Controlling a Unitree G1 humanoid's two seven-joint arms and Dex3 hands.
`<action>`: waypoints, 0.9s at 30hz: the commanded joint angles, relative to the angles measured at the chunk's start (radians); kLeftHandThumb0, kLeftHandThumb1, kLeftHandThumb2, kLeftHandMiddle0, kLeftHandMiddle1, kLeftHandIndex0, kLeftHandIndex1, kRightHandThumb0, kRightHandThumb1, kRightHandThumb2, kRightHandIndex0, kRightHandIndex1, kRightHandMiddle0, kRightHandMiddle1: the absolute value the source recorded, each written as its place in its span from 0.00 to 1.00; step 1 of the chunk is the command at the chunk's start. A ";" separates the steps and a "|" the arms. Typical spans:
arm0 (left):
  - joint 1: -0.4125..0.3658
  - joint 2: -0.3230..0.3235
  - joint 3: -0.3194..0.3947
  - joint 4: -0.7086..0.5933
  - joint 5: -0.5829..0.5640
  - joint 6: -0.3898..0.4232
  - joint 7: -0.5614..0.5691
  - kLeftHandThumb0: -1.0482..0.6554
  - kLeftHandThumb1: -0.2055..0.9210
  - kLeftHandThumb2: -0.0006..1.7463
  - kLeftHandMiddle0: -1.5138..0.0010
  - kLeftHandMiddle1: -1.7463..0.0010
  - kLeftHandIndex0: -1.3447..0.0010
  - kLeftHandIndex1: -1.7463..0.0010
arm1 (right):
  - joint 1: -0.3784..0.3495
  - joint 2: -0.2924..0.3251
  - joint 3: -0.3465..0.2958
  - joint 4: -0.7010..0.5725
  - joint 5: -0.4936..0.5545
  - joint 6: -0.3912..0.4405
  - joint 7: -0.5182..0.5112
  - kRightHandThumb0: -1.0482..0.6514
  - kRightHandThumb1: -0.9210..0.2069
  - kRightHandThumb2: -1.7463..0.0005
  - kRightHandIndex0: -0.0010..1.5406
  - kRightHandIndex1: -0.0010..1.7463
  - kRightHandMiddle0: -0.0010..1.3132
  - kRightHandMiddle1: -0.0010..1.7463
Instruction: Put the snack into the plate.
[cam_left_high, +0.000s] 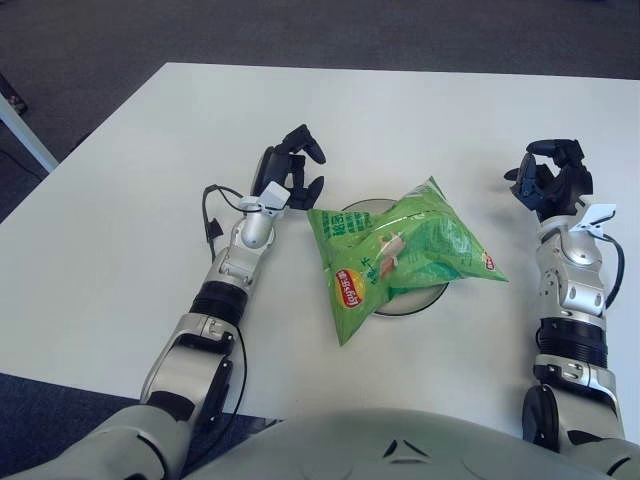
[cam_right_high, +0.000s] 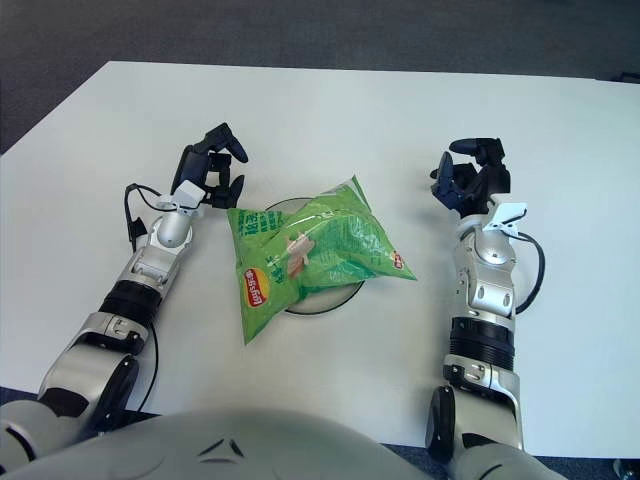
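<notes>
So the green chip bag (cam_left_high: 400, 255) is lying on the plate (cam_left_high: 432, 296), a small round one that's mostly hidden under it; you only see the rim poking out at the back left and the front right. The bag is way bigger than the plate: its bottom corner with the red logo hangs off the front left edge onto the white table (cam_left_high: 130, 230), and the right corner sticks out past the plate's right side.

The left hand (cam_left_high: 287, 172) is just off the plate's back left, right next to the bag's top-left corner but not gripping it. Fingers are spread loose, nothing in them. I can't tell if a fingertip is actually brushing the bag or just close.

The right hand (cam_left_high: 548, 178) is well off to the plate's right and a bit further back, clear of the bag, forearm running toward the table's near edge. Its fingers look curled in some, also holding nothing.
</notes>
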 joint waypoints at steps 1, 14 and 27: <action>0.072 0.007 0.004 0.032 0.011 0.010 0.013 0.33 0.46 0.76 0.13 0.00 0.54 0.00 | -0.003 0.020 0.002 0.037 -0.029 -0.052 -0.047 0.62 0.49 0.29 0.41 0.94 0.25 1.00; 0.077 0.011 0.006 0.036 0.022 0.013 0.017 0.33 0.45 0.76 0.13 0.00 0.53 0.00 | 0.102 0.049 0.113 -0.138 -0.063 0.215 -0.053 0.62 0.77 0.11 0.59 0.87 0.44 1.00; 0.078 0.017 0.004 0.047 0.031 -0.008 0.028 0.33 0.45 0.77 0.12 0.00 0.53 0.00 | 0.048 -0.064 0.123 0.256 -0.052 -0.162 0.197 0.44 0.69 0.14 0.75 1.00 0.50 0.99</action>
